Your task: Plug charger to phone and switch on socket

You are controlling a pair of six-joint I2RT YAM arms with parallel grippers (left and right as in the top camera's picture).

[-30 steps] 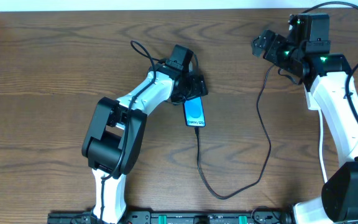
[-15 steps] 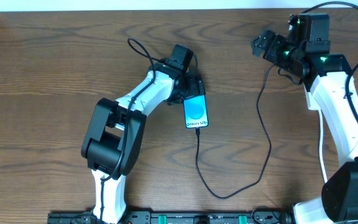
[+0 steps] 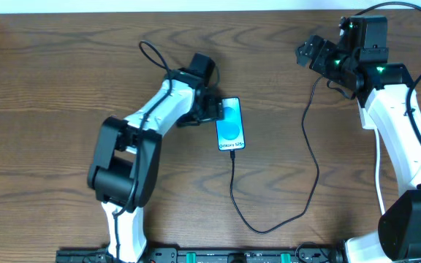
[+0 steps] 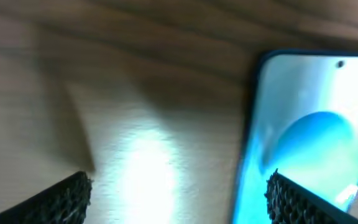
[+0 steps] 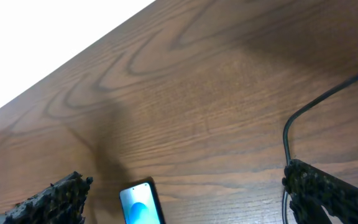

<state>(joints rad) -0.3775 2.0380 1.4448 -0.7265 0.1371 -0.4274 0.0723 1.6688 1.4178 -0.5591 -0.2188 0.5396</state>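
Phone [image 3: 230, 126] lies screen-up on dark woodgrain table [image 3: 57, 80]; left gripper [image 3: 214, 112] and right gripper [image 3: 303, 52] gape empty.

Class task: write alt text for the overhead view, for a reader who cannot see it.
A blue-screened phone lies on a wooden table, a thin black charger cable looping from its near edge to the far right. The left gripper is open beside the phone; the right gripper is open, far away.

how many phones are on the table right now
1. The slim black-edged smartphone with a bright blue screen lies near the middle of the brown wooden table, beside the left gripper, a thin black cable reaching its near end. The arms could hide another.
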